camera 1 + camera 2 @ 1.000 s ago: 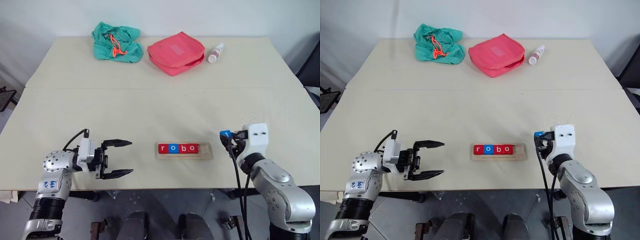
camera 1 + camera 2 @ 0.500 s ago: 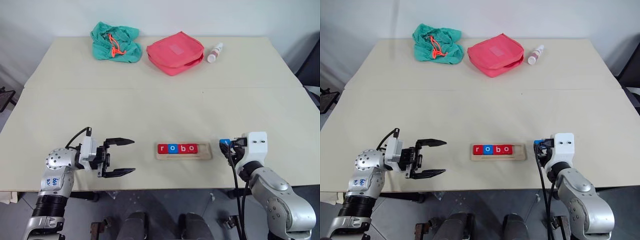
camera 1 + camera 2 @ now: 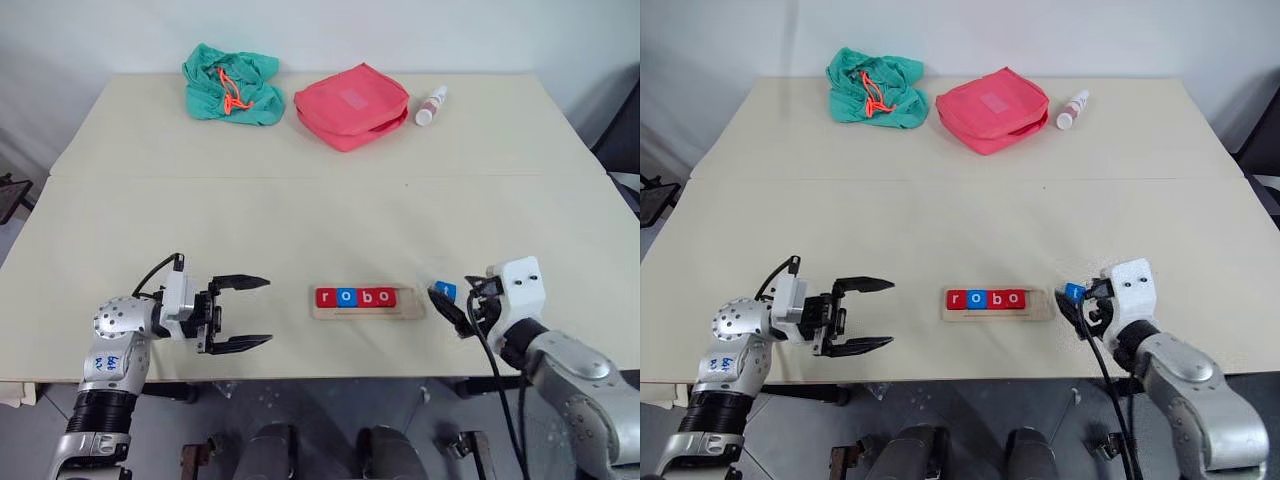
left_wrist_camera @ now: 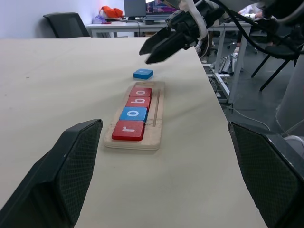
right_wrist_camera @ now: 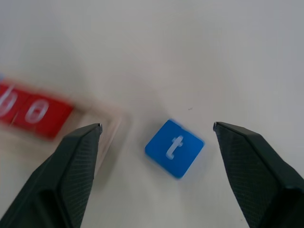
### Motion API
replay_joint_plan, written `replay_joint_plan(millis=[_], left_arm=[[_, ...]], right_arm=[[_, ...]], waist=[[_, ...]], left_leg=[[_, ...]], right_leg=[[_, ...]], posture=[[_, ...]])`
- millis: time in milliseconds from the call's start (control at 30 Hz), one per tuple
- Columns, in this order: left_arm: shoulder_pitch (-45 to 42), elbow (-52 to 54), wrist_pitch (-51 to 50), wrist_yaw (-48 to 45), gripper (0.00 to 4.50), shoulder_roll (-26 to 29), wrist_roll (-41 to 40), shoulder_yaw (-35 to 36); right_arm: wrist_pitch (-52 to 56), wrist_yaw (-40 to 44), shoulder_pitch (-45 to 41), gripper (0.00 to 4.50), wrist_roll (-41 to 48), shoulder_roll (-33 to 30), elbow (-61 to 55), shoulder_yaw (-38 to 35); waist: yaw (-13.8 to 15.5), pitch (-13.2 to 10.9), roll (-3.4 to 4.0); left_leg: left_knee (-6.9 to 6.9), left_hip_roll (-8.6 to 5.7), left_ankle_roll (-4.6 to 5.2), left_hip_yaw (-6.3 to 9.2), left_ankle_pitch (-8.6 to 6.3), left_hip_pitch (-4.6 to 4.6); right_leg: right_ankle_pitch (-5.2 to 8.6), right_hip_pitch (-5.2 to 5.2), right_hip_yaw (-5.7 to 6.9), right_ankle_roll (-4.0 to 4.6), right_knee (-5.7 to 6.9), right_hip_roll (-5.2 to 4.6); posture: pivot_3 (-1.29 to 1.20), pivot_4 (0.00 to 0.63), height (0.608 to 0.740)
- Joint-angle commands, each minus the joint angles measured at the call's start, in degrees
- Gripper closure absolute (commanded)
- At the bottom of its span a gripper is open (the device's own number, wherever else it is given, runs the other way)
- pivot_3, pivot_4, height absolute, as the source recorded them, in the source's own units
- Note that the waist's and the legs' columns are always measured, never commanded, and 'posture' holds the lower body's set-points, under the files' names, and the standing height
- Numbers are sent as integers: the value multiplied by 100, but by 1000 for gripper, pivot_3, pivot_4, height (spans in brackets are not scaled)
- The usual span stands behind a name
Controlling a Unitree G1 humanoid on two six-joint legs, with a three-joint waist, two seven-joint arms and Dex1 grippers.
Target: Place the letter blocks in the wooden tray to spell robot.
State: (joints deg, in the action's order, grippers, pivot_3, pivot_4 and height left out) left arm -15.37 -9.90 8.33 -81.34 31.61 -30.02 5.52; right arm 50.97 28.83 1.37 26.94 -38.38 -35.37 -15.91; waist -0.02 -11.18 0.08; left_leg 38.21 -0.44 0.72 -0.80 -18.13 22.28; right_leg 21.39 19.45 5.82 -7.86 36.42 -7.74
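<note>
Overhead, the left end effector [image 3: 250,312] hovers near the counter's [image 3: 300,210] front edge with its fingers spread wide and nothing between them; bare counter lies between it and the wooden tray [image 3: 367,302] to its right; four letter blocks [image 3: 356,297] reading r, o, b, o sit in the tray, leaving the slot's right end open; the blue t block [image 3: 447,290] lies on the counter just beyond the tray's right end, at the tips of the right end effector [image 3: 448,305], whose fingers stand wide apart and grip nothing.

From the left wrist, the tray [image 4: 138,116] runs straight ahead of the fingers, the t block [image 4: 143,73] past its far end.

From the right wrist, the t block [image 5: 174,148] lies flat between the spread fingers, touching neither, beside the tray's end.
</note>
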Motion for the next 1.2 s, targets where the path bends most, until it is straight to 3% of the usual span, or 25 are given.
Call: replay_joint_plan(millis=[33,300,500,733,833,1000,1200], left_arm=[[-53,63,60,23,0,-35,10,-22],[127,311,38,197,0,-50,13,3],[525,724,-15,398,0,-1,-28,93],[770,985,-34,584,0,36,-42,140],[813,1032,-33,622,0,50,-50,147],[844,1038,1,669,0,51,-39,164],[779,942,27,624,0,26,-49,129]], right_arm=[[-713,1183,-52,578,-45,-692,616,181],[-2180,2909,-1044,578,-683,-1675,2627,1165],[-2926,3540,-2332,578,-1212,-1603,4071,1794],[-3292,3962,-2855,578,-1577,-1416,4800,2228],[-3315,4109,-2853,1159,-1632,-1447,4800,2288],[-3238,4003,-2870,2883,-1623,-1403,4516,2163],[-2567,3971,-3093,3028,-1375,-1359,3705,2106]], waist=[[-2,1,-3],[-6,1,-3],[-18,1,-2],[3,1,-2],[0,1,-3],[-2,1,-3],[-2,1,-2]], left_leg=[[-2,2,1,-1,0,0],[-1,9,0,-9,1,0],[1,10,0,-12,1,3],[8,8,1,-2,0,8],[11,11,0,-2,1,7],[11,11,0,-1,1,7],[10,11,0,-3,1,9]], right_leg=[[0,-2,1,0,-8,2],[0,-7,7,0,-25,4],[0,-6,9,0,-35,2],[0,-11,16,0,-36,0],[0,-13,17,0,-35,2],[0,-13,17,0,-35,2],[0,-10,16,0,-35,2]], posture=[[0,150,740],[0,150,740],[0,150,740],[0,150,740],[0,150,740],[0,150,740],[0,150,740]])
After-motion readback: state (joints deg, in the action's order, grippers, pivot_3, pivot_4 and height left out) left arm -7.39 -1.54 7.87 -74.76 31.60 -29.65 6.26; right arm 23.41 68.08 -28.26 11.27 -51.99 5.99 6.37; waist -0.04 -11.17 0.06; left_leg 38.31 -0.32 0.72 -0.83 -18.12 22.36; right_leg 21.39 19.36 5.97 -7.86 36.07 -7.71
